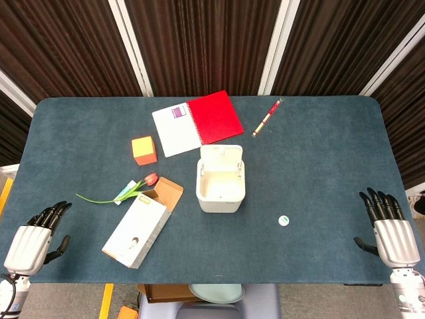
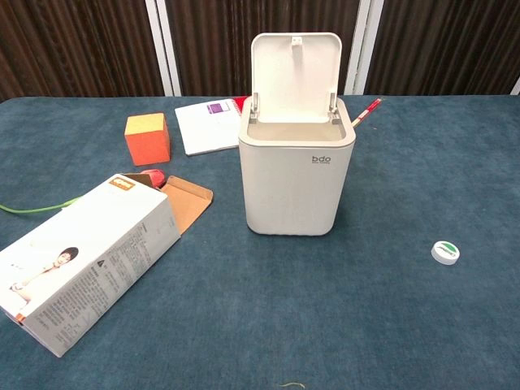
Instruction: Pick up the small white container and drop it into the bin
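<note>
White bin (image 2: pixel 296 175) marked "bdo", lid up, mid-frame, small white container (image 2: pixel 445 253) lower right, carton (image 2: pixel 81 260) lower left, left hand (image 1: pixel 36 236) and right hand (image 1: pixel 392 229) empty, fingers spread.

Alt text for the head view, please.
Seen from above, a small white container lies on the blue table, right of an open white bin. Both hands, left and right, rest open at the near corners.
</note>
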